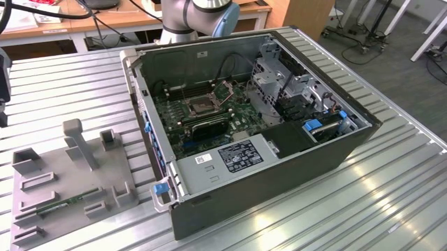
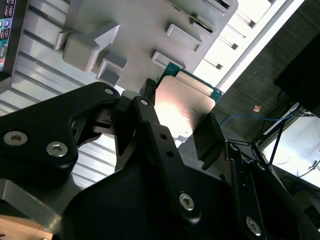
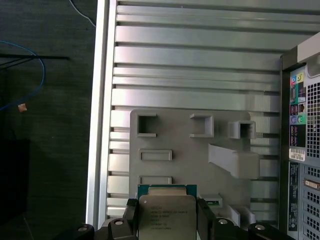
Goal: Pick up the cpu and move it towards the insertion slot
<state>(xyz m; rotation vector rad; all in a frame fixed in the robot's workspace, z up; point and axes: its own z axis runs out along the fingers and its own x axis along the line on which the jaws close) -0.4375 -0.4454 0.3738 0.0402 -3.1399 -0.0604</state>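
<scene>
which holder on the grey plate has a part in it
The long narrow holder at the grey plate's camera-side end in the exterior view: a green memory stick lies in it. The other holders look bare.

Table: ribbed silvery metal table (image 1: 391, 172), long grooves running across its top
Light: bright glare patches (image 1: 269, 219) on the table's slats near its closer edge
Floor: dark grey carpet (image 1: 391, 63) past the table's far side; also dark off the table's rim in the first wrist view
Desk: wooden desk (image 1: 125, 21) behind the table, white papers (image 1: 28, 18) lying on it
Stands: dark wheeled bases (image 1: 353, 36) on the carpet beyond the table's far corner
Legs: white furniture legs (image 1: 432, 35) farther from the table than the wheeled bases
Cable: thin blue cable (image 3: 42, 75) looping over the floor off the table's edge
</scene>
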